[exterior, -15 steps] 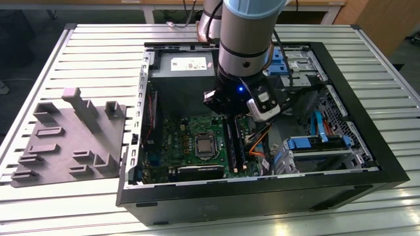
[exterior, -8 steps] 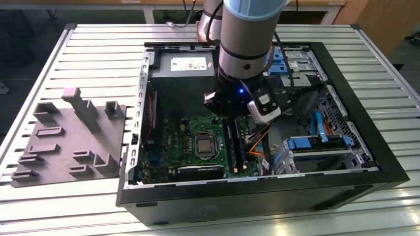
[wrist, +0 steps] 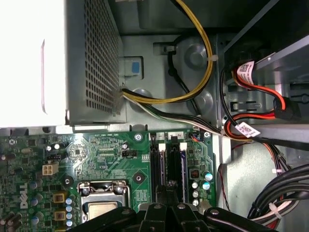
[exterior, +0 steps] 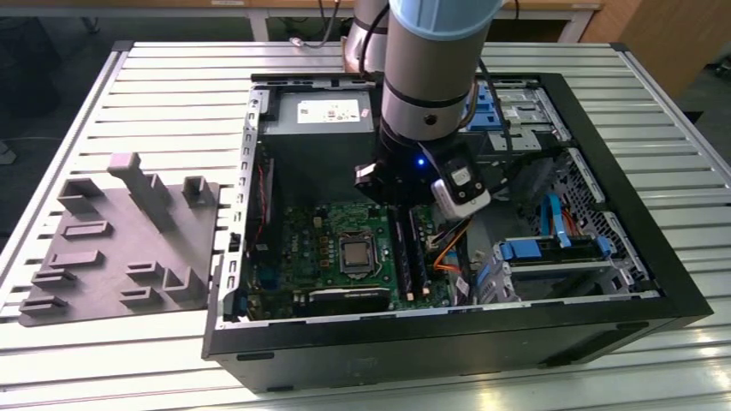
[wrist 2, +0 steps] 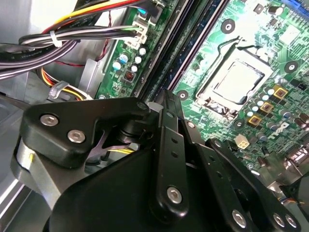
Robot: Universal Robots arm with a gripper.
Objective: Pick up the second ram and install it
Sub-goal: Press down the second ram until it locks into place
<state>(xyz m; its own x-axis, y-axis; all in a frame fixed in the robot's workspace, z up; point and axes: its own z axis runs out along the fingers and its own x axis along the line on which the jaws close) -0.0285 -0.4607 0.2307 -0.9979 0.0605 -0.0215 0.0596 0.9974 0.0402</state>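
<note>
The arm reaches straight down into the open case (exterior: 639, 257), its gripper (wrist: 170, 205) low over the RAM slots (wrist: 169, 164) beside the CPU socket (wrist: 104, 203) on the motherboard (exterior: 331, 257). The fingers are closed, with nothing between them. The second ram (exterior: 416, 257) appears to stand in the slots beneath the gripper. It looks light, stiff and fragile, best held by its long edges.

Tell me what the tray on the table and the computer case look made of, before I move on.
The tray looks like matte grey moulded plastic or dense foam: its raised blocks have soft edges and no shine. The computer case appears to be sheet metal, painted black outside, bare grey inside with punched holes. The table seems to be ribbed aluminium with a dull silver sheen.
</note>
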